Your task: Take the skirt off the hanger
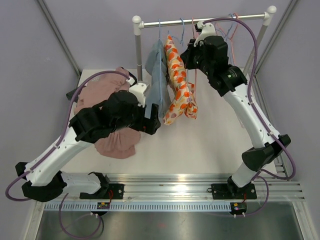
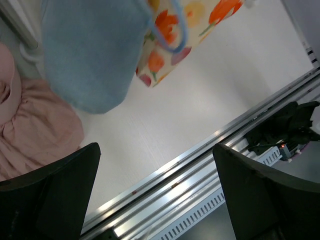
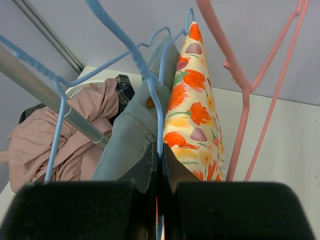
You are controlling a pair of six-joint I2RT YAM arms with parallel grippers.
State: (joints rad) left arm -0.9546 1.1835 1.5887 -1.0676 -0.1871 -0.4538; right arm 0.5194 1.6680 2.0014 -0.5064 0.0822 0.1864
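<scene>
Two roles, one job: one steadies, one stands ready to pull.

Our right hand (image 3: 160, 192) is pinched together on the thin blue wire hanger (image 3: 150, 85) up by the metal rail (image 1: 205, 21). We judge that this holds it steady while the orange-flowered yellow skirt, hanging beside a pale blue denim garment, is drawn off. Our left hand (image 2: 156, 150) hovers just beside the skirt's hem, fingers spread with nothing between them, placed for a downward pull. The clamped wire seems to carry the flowered cloth, not the denim, and the denim's waistband button is visible. The left arm (image 1: 60, 145) partly covers a crumpled pink garment (image 1: 100, 90) on the white tabletop (image 1: 210, 145).
</scene>
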